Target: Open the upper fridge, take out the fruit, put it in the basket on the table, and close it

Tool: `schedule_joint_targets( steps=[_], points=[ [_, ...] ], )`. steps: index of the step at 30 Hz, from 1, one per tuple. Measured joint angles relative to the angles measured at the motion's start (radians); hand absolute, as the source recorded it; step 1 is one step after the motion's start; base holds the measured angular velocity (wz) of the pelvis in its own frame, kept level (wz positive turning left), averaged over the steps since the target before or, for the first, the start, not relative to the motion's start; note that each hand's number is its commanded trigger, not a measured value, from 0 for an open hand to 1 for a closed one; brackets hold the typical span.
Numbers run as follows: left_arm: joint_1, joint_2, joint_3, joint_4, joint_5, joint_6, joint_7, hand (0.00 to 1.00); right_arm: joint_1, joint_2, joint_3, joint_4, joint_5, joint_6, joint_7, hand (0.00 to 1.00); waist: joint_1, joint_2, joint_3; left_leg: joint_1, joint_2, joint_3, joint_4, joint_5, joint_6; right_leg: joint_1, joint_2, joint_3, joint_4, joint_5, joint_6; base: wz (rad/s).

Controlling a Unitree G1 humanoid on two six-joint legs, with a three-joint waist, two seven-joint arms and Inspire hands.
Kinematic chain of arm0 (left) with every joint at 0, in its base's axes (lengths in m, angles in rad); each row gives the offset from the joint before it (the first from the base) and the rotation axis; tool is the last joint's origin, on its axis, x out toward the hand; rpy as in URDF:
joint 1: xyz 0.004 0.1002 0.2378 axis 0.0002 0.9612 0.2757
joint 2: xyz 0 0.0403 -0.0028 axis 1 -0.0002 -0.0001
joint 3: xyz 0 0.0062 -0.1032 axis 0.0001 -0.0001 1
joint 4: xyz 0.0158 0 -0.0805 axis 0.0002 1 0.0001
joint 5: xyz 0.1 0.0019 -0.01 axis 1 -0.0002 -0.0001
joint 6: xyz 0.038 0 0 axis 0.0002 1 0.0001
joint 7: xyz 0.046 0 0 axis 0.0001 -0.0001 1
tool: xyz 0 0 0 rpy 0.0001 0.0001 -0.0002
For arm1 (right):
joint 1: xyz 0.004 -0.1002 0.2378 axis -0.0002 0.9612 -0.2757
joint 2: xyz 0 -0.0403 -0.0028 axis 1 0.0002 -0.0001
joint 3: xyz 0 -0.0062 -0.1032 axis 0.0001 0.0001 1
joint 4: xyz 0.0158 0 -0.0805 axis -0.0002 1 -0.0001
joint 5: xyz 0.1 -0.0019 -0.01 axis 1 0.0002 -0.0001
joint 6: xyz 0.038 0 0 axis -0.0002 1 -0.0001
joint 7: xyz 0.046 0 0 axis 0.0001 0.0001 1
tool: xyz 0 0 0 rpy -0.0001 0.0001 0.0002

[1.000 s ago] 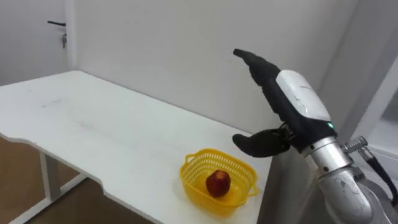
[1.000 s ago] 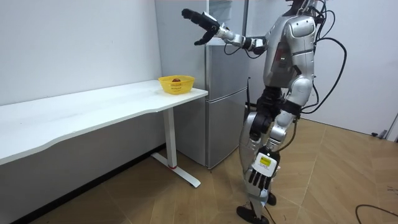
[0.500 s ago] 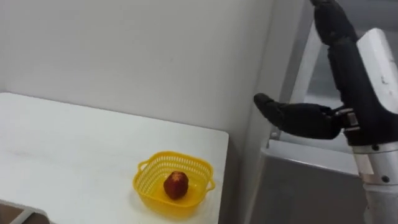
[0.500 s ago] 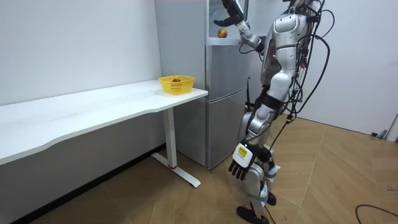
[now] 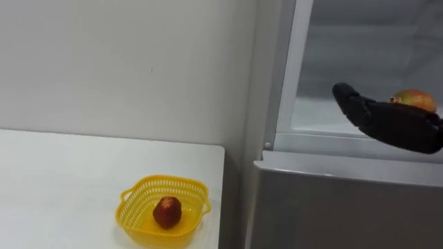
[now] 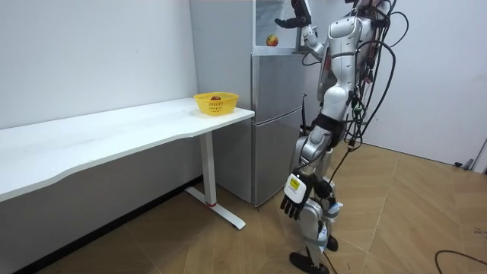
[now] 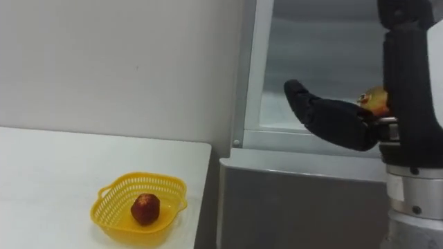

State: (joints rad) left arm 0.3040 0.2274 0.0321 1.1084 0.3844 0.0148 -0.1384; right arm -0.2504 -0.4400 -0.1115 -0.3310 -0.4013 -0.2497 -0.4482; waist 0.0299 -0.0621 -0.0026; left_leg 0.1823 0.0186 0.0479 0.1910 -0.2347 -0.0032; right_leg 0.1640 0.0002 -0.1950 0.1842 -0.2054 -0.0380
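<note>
Smooth grey fridge, round reddish fruit near right robot hand, fingers straight.

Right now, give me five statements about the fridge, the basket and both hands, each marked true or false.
The upper fridge stands open. True.
The right hand is shut on the fruit in the fridge. False: it is open, close to the fruit.
The yellow basket holds a red apple. True.
The basket stands on the floor. False: it stands on the white table.
The left hand reaches into the fridge. False: it hangs open beside the leg.
</note>
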Motion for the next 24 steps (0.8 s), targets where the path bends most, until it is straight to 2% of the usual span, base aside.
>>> schedule_joint_targets(
  steps=[13, 16, 19, 24],
  points=[
    [-0.002, -0.001, 0.0, 0.002, -0.001, 0.0, -0.002, 0.0, 0.0, 0.0, -0.033, 0.133, 0.117, 0.011, -0.01, 0.0, 0.0, 0.001, 0.0004, -0.016, -0.001, -0.006, 0.008, 0.0, 0.0, -0.007, -0.001, -0.002, -0.006, 0.0, -0.001, 0.02],
    [0.003, -0.002, 0.001, 0.005, -0.002, 0.0, -0.003, 0.0, 0.0, -0.001, -0.033, 0.15, 0.164, 0.009, -0.017, 0.0, 0.005, -0.002, -0.0006, -0.018, -0.001, -0.011, 0.008, 0.0, 0.0, -0.004, 0.001, -0.007, -0.007, 0.001, -0.002, 0.03],
    [0.002, -0.005, 0.004, 0.001, 0.0, 0.001, -0.003, 0.0, -0.001, -0.006, -0.034, 0.2, 0.246, 0.022, -0.013, 0.0, 0.007, -0.012, -0.0021, -0.02, -0.001, -0.022, 0.007, 0.0, 0.0, -0.006, 0.0, -0.015, -0.003, 0.001, -0.002, 0.05],
    [0.005, -0.003, 0.004, -0.003, 0.0, 0.001, -0.008, 0.0, -0.004, -0.032, -0.036, 0.272, 0.337, 0.047, 0.008, 0.0, 0.008, -0.023, 0.0054, -0.022, -0.002, -0.024, 0.007, 0.0, 0.0, -0.007, -0.003, -0.027, -0.002, 0.001, -0.002, 0.04]
  ],
)
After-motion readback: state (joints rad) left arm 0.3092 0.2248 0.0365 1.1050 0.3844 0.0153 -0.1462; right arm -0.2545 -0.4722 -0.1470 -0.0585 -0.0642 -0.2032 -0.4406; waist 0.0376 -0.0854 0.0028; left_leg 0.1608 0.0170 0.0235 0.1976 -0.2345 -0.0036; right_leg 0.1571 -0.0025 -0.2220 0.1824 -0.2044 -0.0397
